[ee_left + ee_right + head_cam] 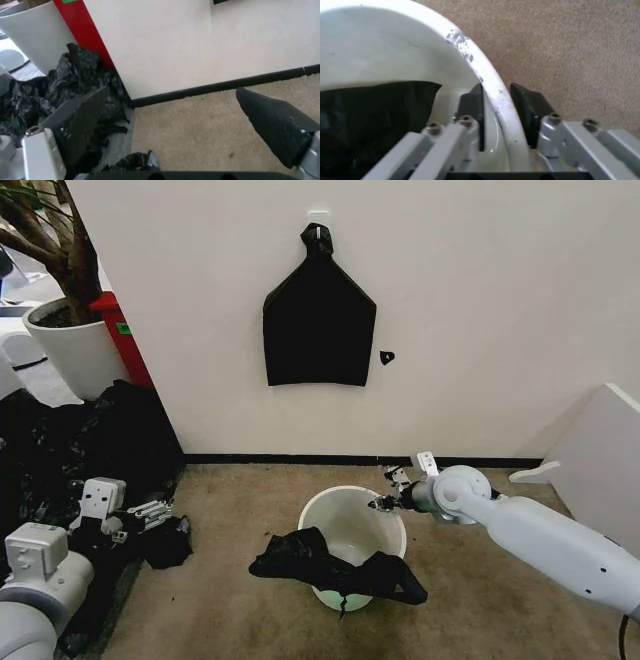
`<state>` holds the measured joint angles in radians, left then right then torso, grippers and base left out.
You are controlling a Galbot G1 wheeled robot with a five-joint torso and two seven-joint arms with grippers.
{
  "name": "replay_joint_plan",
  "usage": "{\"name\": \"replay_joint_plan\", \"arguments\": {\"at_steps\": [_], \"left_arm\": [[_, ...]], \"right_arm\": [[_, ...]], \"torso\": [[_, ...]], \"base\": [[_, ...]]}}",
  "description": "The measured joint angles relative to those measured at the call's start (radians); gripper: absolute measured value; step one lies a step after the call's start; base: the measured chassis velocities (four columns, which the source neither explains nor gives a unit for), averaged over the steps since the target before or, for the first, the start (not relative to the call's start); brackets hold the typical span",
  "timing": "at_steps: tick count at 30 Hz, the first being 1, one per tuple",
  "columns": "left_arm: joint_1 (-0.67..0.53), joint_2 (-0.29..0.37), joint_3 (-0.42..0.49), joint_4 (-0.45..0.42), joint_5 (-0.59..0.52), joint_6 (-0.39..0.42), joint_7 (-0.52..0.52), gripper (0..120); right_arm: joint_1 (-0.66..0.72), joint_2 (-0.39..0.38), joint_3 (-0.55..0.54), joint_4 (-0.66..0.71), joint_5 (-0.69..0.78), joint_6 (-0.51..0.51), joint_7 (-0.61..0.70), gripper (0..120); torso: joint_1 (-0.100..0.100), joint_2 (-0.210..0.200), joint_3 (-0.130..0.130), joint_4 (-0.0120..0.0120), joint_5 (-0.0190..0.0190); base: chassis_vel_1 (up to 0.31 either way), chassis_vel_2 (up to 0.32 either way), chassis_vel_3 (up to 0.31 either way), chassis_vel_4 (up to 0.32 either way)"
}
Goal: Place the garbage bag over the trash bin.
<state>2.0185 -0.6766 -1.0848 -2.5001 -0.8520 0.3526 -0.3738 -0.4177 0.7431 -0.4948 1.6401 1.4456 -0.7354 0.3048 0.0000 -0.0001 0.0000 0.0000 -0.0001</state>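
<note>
Here, one right gripper (496, 112) clamps one trash bin's (340, 510) rim (one garbage bag (335, 565) draped); left gripper (180, 123) open.

black bundle (318, 330) on wall, white plant pot (75, 350), black sheeting heap (70, 445)

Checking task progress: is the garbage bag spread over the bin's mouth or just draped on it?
Just draped. The garbage bag lies bunched across the near rim of the trash bin; most of the mouth stays uncovered.
</note>
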Motion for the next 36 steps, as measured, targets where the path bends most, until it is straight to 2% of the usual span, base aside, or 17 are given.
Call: {"name": "replay_joint_plan", "arguments": {"at_steps": [2,4,10,16,22,23,27,30,32,36], "left_arm": [[0.000,-0.005,0.001,0.000,0.001,-0.002,0.003,100],[0.000,-0.009,0.003,0.000,0.002,-0.004,0.006,100],[-0.002,-0.015,0.015,0.000,0.012,-0.010,0.012,100],[-0.021,-0.023,0.047,0.000,0.020,-0.013,0.012,100],[-0.044,-0.017,0.061,0.000,0.022,-0.016,0.012,100],[-0.044,-0.017,0.061,0.000,0.022,-0.016,0.012,100],[-0.065,-0.015,0.067,0.000,0.022,-0.019,0.011,100],[-0.083,-0.019,0.082,0.000,0.022,-0.021,0.011,100],[-0.087,-0.020,0.086,0.000,0.022,-0.021,0.011,100],[-0.097,-0.022,0.092,0.000,0.023,-0.023,0.011,100]], "right_arm": [[-0.005,-0.003,0.002,0.008,0.002,0.000,0.001,4],[-0.010,-0.005,0.009,0.013,0.002,0.000,0.003,1],[-0.029,-0.020,0.047,0.037,0.014,0.000,0.024,1],[-0.079,-0.026,0.153,0.087,0.108,0.000,0.156,1],[-0.137,-0.008,0.281,0.145,0.313,0.000,0.412,1],[-0.137,-0.008,0.281,0.145,0.313,0.000,0.412,1],[-0.180,0.042,0.401,0.199,0.478,0.006,0.657,1],[-0.212,0.090,0.489,0.250,0.570,0.061,0.814,1],[-0.222,0.099,0.512,0.268,0.590,0.082,0.846,1],[-0.272,0.124,0.567,0.318,0.607,0.195,0.939,1]], "torso": [[0.000,0.000,0.000,0.0000,0.0000],[0.000,0.000,0.000,0.0001,0.0002],[0.000,0.000,0.000,0.0001,0.0001],[0.000,0.000,0.000,-0.0001,-0.0001],[0.000,0.000,0.000,-0.0001,0.0000],[0.000,0.000,0.000,-0.0001,0.0000],[0.000,0.000,0.000,-0.0002,0.0000],[0.000,0.000,0.000,0.0002,0.0000],[0.000,0.000,0.000,0.0002,0.0000],[0.000,0.000,0.000,-0.0001,-0.0002]], "base": [[0.000,0.000,0.000,0.000],[0.000,0.000,0.000,0.000],[0.000,0.000,0.000,0.000],[0.000,0.000,0.000,0.000],[0.000,0.000,0.000,0.000],[0.000,0.000,0.000,0.000],[0.000,0.000,0.000,0.000],[0.000,0.000,0.000,0.000],[0.000,0.000,0.000,0.000],[0.000,0.000,0.000,0.000]]}}
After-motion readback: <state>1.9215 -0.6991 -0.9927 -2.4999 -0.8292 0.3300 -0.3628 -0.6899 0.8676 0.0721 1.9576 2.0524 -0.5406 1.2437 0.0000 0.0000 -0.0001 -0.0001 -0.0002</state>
